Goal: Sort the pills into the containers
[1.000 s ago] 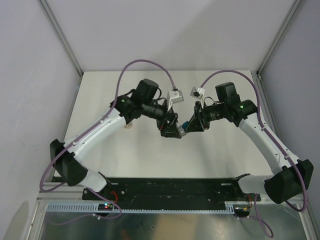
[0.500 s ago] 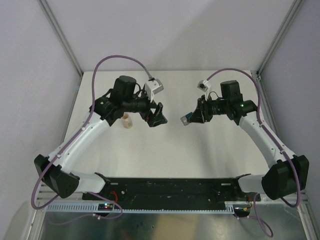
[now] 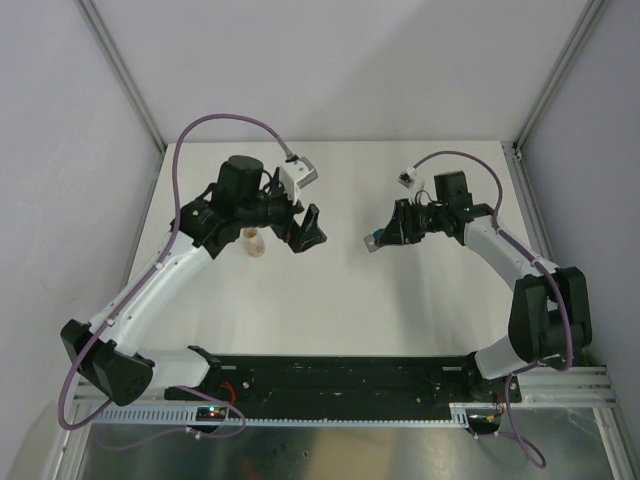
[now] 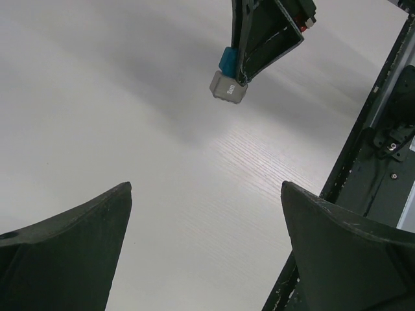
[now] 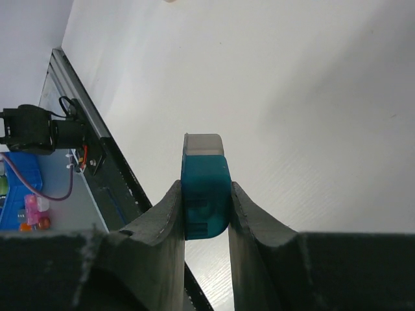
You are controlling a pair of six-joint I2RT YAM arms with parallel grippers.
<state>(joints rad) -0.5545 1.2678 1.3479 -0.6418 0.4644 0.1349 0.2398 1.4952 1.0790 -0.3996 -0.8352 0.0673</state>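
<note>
The teal-blue box [image 3: 373, 240] sits close to the table centre, at about 2 o'clock from it in the top view. It is pinched between the two fingers of the right gripper [image 3: 381, 237]. In the right wrist view the box [image 5: 205, 194] fills the gap between the fingers [image 5: 162, 217], which press against its two side faces. Its grey hinged flap [image 5: 203, 144] projects past the fingertips at 12 o'clock. In the left wrist view the same box [image 4: 227, 60] hangs from the right gripper [image 4: 241, 71] with the grey flap [image 4: 228, 87] outermost, and the flap carries the marking "Sun". The box is held clear of the table surface.

The amber-orange vial [image 3: 255, 242] stands upright on the white table [image 3: 330, 310], at 9 o'clock from the box and well apart from it. It is just beside the left arm's wrist and no finger touches it.

The left gripper [image 3: 309, 231] lies between the vial and the box, at 3 o'clock from the vial. Its jaws are spread wide. The left wrist view shows both fingers [image 4: 71, 253] far apart with nothing held between them.

A black base rail [image 3: 340, 375] runs along the table edge at 6 o'clock.
</note>
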